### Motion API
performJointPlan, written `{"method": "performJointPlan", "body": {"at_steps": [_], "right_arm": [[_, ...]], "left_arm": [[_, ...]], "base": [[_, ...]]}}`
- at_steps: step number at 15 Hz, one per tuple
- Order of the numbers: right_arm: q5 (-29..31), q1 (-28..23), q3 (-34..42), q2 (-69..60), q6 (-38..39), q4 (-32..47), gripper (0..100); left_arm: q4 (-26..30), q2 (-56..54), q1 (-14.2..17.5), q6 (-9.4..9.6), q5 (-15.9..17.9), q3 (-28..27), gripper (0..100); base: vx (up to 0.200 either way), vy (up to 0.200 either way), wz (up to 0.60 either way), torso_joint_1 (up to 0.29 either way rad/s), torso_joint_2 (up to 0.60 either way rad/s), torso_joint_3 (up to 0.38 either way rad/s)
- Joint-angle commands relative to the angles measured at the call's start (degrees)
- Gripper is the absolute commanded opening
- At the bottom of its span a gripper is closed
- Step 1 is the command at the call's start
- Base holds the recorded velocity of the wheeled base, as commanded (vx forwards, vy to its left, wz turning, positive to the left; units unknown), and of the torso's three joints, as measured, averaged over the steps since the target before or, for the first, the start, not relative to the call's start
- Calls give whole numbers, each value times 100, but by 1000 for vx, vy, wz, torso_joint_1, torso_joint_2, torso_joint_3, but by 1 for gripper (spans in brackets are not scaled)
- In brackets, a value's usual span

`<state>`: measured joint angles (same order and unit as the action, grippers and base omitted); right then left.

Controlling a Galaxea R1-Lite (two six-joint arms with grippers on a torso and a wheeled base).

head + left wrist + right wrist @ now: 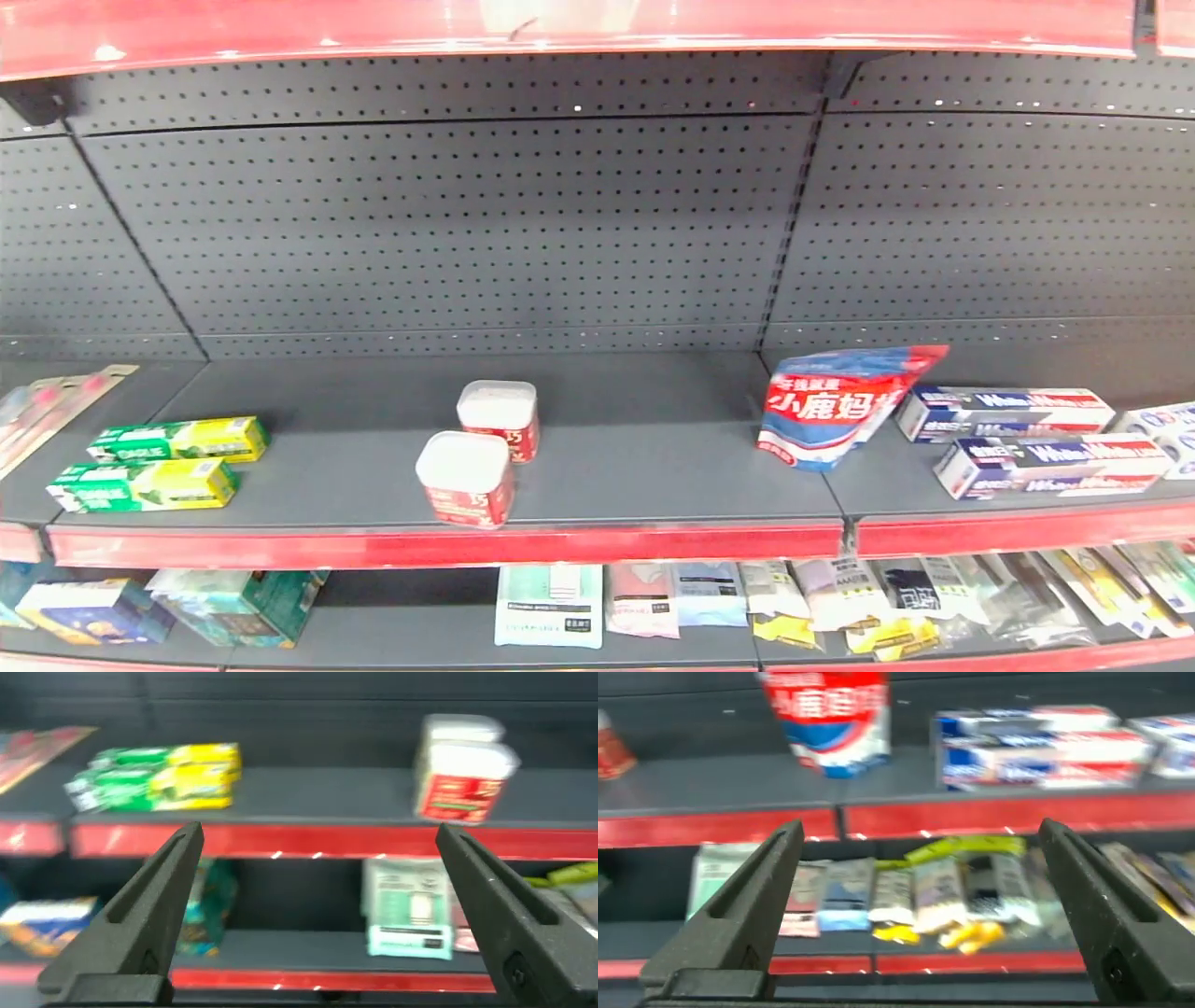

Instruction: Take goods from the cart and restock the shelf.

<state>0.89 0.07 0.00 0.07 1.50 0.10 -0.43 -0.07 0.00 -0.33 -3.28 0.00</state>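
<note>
A grey shelf [653, 467] with a red front lip holds goods. Two white-lidded red tubs [467, 476] [499, 418] stand near its middle, and they also show in the left wrist view [460, 770]. Green and yellow boxes [145, 483] [154, 779] lie at the shelf's left. A red, white and blue pouch [836, 406] [831, 714] leans at the right, beside long white and blue boxes [1050, 462] [1036, 747]. My left gripper [318, 915] is open and empty, in front of the shelf's lip. My right gripper [920, 915] is open and empty, facing the lower shelf.
The lower shelf [411, 625] carries flat packets [549, 605] [915, 896] and boxes [238, 605] at the left. Toothbrush packs [47, 401] lie at the far left of the grey shelf. A pegboard back wall [467, 224] rises behind, under a red upper shelf [560, 28].
</note>
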Motion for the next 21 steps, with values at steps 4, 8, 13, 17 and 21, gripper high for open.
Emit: {"method": "performJointPlan", "body": {"at_steps": [4, 8, 13, 17, 21], "right_arm": [[-19, 1, 0, 10, -71, -1, 100], [-19, 1, 0, 1, -80, -1, 100], [-19, 10, 0, 1, -80, -1, 100], [-19, 1, 0, 10, -80, -1, 100], [-19, 1, 0, 10, -80, -1, 100]], "left_arm": [[-1, 7, 0, -2, 3, 0, 100], [-1, 42, 0, -11, 64, -158, 100], [166, 3672, -18, -995, -437, -2821, 100], [684, 6335, 791, -609, -718, -3261, 100], [825, 7830, 896, -327, -489, -3586, 100]], "base": [[0, 0, 0, 0, 0, 0], [0, 0, 0, 0, 0, 0], [0, 0, 0, 0, 0, 0], [0, 0, 0, 0, 0, 0], [0, 0, 0, 0, 0, 0]]}}
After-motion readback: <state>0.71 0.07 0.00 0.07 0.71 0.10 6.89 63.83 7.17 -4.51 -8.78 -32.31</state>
